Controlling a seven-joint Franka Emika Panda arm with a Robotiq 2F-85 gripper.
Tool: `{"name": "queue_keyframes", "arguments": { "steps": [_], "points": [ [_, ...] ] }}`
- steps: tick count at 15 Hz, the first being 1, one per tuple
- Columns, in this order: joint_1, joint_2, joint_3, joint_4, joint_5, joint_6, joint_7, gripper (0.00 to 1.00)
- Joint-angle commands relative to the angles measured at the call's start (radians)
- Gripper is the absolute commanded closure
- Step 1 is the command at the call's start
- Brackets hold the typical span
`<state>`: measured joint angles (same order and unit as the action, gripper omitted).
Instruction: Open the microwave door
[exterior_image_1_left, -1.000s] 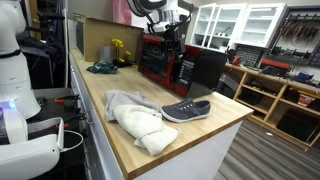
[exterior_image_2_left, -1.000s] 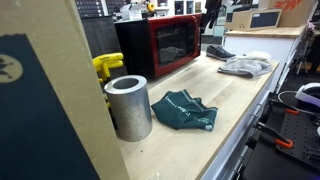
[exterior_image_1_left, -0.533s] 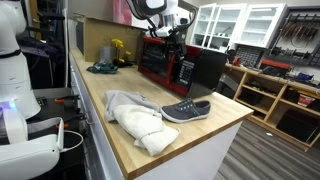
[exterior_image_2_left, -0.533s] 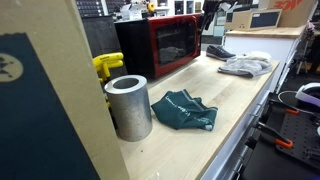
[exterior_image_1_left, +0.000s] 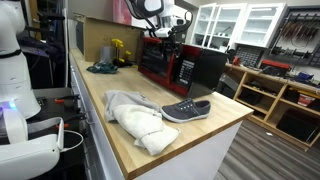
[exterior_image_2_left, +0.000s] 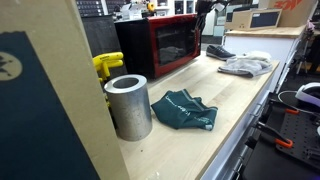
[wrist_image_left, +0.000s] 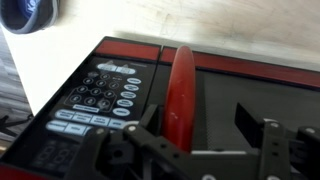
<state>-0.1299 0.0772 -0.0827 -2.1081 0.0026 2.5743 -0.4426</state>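
The microwave (exterior_image_1_left: 190, 66) stands on the wooden counter, black with a glossy red front; it also shows in an exterior view (exterior_image_2_left: 135, 45). The microwave door (exterior_image_2_left: 172, 42) looks closed. In the wrist view the door's dark glass (wrist_image_left: 265, 85), a red vertical handle (wrist_image_left: 182, 85) and the control panel (wrist_image_left: 95, 100) fill the picture. My gripper (wrist_image_left: 200, 120) is open, its two black fingers on either side of the handle's lower part, which lies close to the left finger. In both exterior views the gripper (exterior_image_1_left: 166, 40) (exterior_image_2_left: 203, 14) is at the microwave's upper front, at its control panel end.
A grey shoe (exterior_image_1_left: 187, 110) and a crumpled white cloth (exterior_image_1_left: 135, 118) lie on the counter's near end. A green cloth (exterior_image_2_left: 185, 110), a metal cylinder (exterior_image_2_left: 128, 106) and a yellow object (exterior_image_2_left: 104, 66) are at the other end. Shelves stand beyond the counter.
The gripper has shifted slightly closer to the microwave's front. The door and the other objects have not moved.
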Motion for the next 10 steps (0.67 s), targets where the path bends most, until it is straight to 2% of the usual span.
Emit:
{"name": "queue_keyframes", "arguments": {
  "steps": [1, 6, 7, 10],
  "points": [
    [0.005, 0.036, -0.002, 0.022, -0.056, 0.053, 0.001, 0.51],
    [0.006, 0.039, -0.010, 0.004, -0.135, 0.077, 0.056, 0.88],
    [0.007, 0.033, -0.011, -0.003, -0.141, 0.071, 0.076, 0.92],
    [0.013, 0.013, -0.004, -0.042, -0.143, 0.057, 0.093, 0.92]
  ]
}}
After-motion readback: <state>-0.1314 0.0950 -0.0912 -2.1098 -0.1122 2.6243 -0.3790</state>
